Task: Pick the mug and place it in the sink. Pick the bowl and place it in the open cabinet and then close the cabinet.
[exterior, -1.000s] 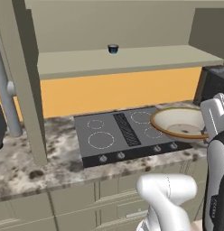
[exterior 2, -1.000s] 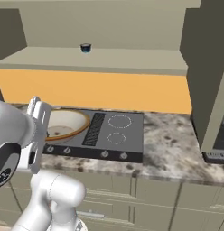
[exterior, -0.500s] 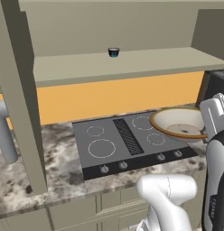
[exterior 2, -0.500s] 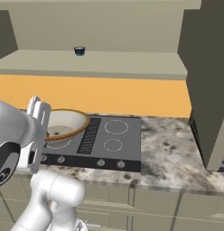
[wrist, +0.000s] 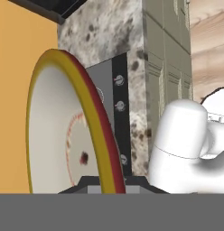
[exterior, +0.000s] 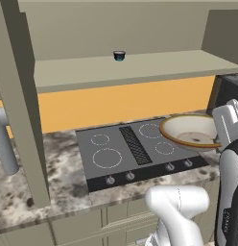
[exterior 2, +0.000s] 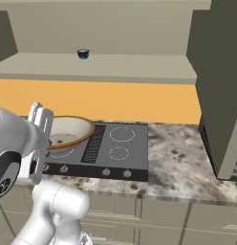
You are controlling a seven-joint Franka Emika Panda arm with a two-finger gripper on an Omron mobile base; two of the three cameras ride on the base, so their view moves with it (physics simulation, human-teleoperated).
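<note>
Since a second ago our base has driven on, sliding the whole view sideways and enlarging the cooktop (exterior: 135, 149), while the bowl (exterior: 190, 130) keeps its place at the arm. We hold it by its rim, the gripper (wrist: 111, 182) pinched narrow on it, up in the air in front of the cooktop and short of the counter (exterior 2: 182, 158). Above, the open cabinet (exterior: 140, 67) shelf lies bare around a tiny blue cup (exterior: 119, 55).
</note>
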